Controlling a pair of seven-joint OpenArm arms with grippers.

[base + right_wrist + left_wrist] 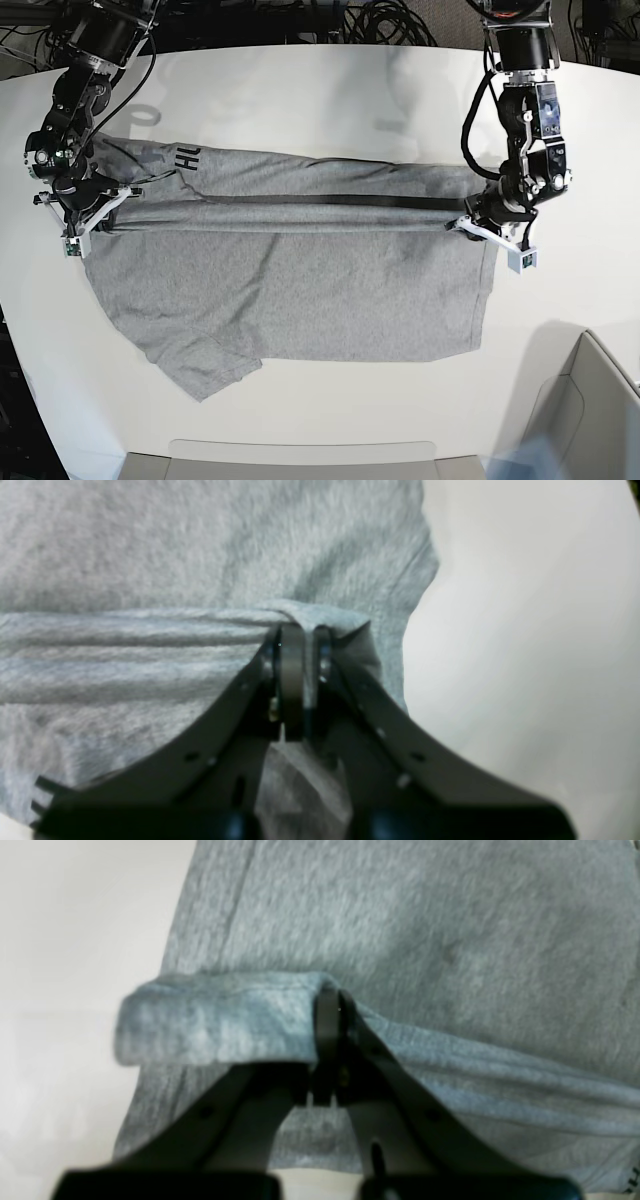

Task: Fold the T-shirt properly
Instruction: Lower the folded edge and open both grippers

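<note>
The left gripper (332, 1005) is pressed together, pinching a rolled edge of the T-shirt (300, 290). The right gripper (300, 640) likewise pinches a bunched fold. The heather-grey, soft, fuzzy knit lies spread on the white table (330, 90), a taut ridge stretched between both arms, black lettering partly showing.

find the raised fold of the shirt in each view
Left wrist: fold centre-left, pinched by the left pincer.
Right wrist: fold left to centre, ending at the right pincer.
Base: fold between both arms.
Shared landmark: white table.
</note>
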